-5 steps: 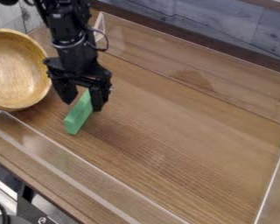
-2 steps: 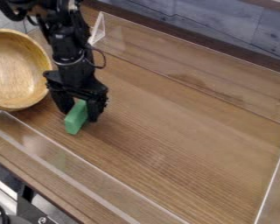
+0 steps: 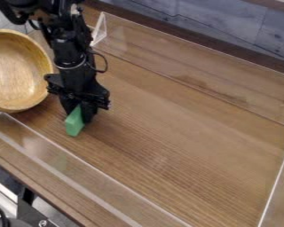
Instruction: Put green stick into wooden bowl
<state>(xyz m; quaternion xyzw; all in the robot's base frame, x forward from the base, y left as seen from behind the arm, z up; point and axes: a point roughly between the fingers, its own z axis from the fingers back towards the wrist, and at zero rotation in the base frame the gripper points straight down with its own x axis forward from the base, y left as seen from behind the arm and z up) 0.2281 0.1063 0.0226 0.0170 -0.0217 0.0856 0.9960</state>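
One view takes in the whole scene, a brown wood-grain table [image 3: 192,133] edged by low clear walls. At the far left sits the wooden bowl [image 3: 14,71], round and light tan, its shallow inside turned up and toward the viewer, partly cut off by the left edge of the picture. Just right of the bowl, the black robot arm [image 3: 64,40] comes straight down from the top of the view, and its gripper [image 3: 82,106] points at the tabletop. The two dark fingers [image 3: 67,104] stand close together, drawn in against the far end of the green stick [image 3: 75,122], so the claw looks narrowly closed on that end; whether the pads press firmly cannot be told at this size. The stick lies on the table, its near end sticking out toward the viewer below the fingers. It rests just beside the bowl's right rim, outside the bowl, not touching it. Right of the stick the table runs on to the far clear wall [image 3: 280,168].
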